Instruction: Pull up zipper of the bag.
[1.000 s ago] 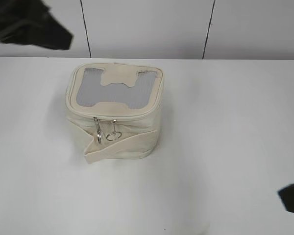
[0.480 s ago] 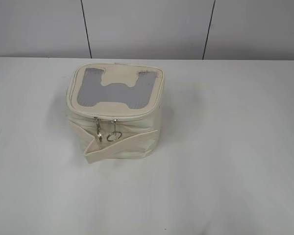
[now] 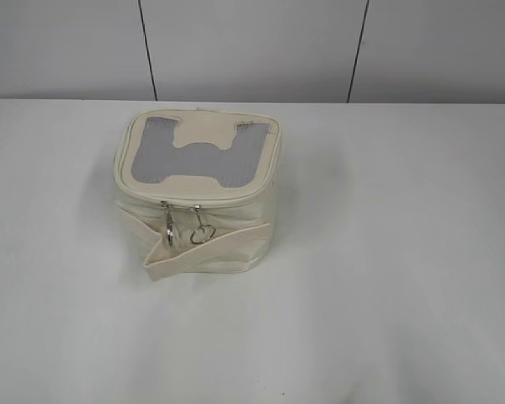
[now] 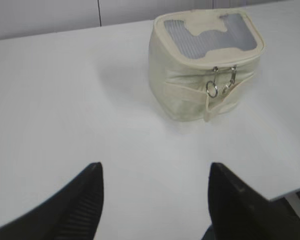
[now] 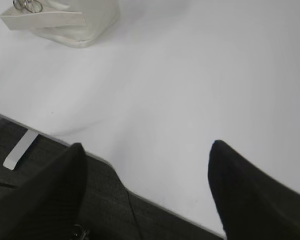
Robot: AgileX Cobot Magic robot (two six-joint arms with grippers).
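Note:
The small cream bag stands on the white table, cream top with a grey mesh H patch. Its cream zipper runs round the top rim, with two silver ring pulls hanging side by side on the front face above the wide strap. The bag shows in the left wrist view with the pulls, and its lower corner in the right wrist view. My left gripper is open and empty, well short of the bag. My right gripper is open and empty over the table's near edge. Neither gripper shows in the exterior view.
The white table spreads all round the bag. A panelled wall stands behind it. The table's near edge and a dark floor show in the right wrist view.
Both arms have drawn out of the exterior view: the left one left the top left corner, the right one the lower right edge. The ring pulls have swung slightly.

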